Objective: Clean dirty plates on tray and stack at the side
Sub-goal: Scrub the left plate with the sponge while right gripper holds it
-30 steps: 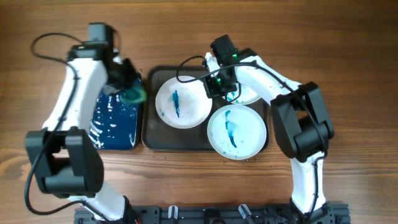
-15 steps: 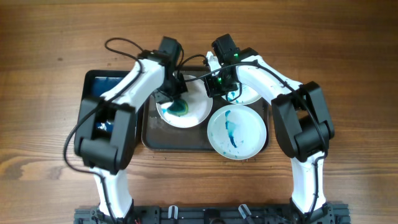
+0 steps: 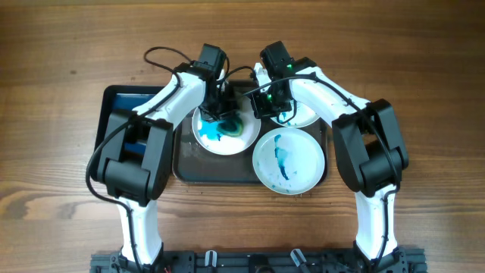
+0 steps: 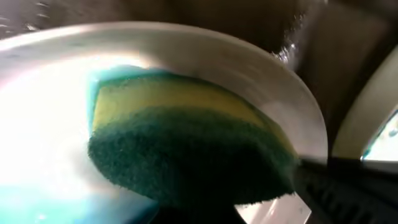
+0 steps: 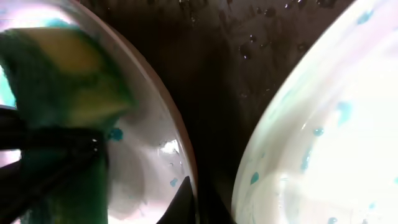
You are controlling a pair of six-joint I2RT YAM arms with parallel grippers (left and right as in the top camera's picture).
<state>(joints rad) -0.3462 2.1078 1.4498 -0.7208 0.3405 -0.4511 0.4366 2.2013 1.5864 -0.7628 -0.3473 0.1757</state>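
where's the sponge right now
In the overhead view the sponge sits on the left-hand plate in the tray, held by the left gripper, just left of the right gripper.

The dark tray (image 3: 204, 171) holds three white plates. Left plate (image 3: 208, 141) is smeared teal. Near plate (image 3: 301, 168), blue-streaked, overhangs the rim, just beside far plate (image 3: 308, 115).

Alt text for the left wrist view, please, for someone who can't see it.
A yellow sponge with a dark green scouring side presses on a white plate, a light blue smear beside it at lower left. The dark tray and the rim of a second plate show at right.
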